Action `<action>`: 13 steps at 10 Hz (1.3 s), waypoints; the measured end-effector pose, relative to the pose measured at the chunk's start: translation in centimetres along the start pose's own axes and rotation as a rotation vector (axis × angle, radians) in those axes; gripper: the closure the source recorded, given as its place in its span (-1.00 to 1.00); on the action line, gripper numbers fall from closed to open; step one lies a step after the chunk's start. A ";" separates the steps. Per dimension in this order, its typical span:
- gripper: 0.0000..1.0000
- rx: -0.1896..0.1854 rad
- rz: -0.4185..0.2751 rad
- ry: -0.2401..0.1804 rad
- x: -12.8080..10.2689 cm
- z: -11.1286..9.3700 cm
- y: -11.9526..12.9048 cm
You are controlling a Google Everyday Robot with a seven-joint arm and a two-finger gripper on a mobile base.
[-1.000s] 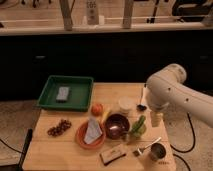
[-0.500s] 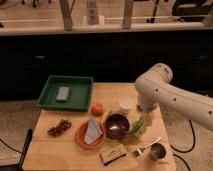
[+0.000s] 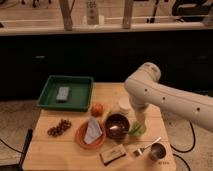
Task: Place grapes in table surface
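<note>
On the left of the bench (image 3: 50,150), a plank top of pale wood, lies one bunch of dark grapes (image 3: 59,127). It rests flat on the bare wood, just left of the orange plate (image 3: 82,142) and in front of the green tray (image 3: 77,97), and is apart from both. No writing can be read anywhere. A pale sign (image 3: 91,9) on the rail behind and a light patch on top of the brown packet (image 3: 112,155) at the front edge are both too blurred to make out. By count there is one tray holding one grey-blue block (image 3: 62,93), and one plate carrying one pale folded thing (image 3: 93,131). Also on the bench are one round orange fruit (image 3: 97,109) just behind the plate, one dark bowl (image 3: 108,125) to the plate's right, one white cup (image 3: 122,106) behind the bowl, and one metal cup (image 3: 158,151) near the right front corner with a thin handle or utensil (image 3: 145,147) at its side. The white arm (image 3: 165,97) comes in from the right, cut off by the edge, then bends and drops toward the bench. The gripper (image 3: 138,125) hangs well above the bench at the bowl's right, over a green thing (image 3: 135,131) that I cannot identify, and is well apart from the grapes. Whether it is open or closed cannot be told.
</note>
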 end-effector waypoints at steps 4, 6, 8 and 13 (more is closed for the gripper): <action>-0.60 0.010 -0.034 -0.003 -2.1 0.1 -1.1; -0.60 0.014 -0.050 -0.008 -3.3 0.2 -1.9; -0.60 0.018 -0.067 -0.012 -4.4 0.4 -2.6; -0.60 0.035 -0.109 -0.029 -7.5 0.8 -5.2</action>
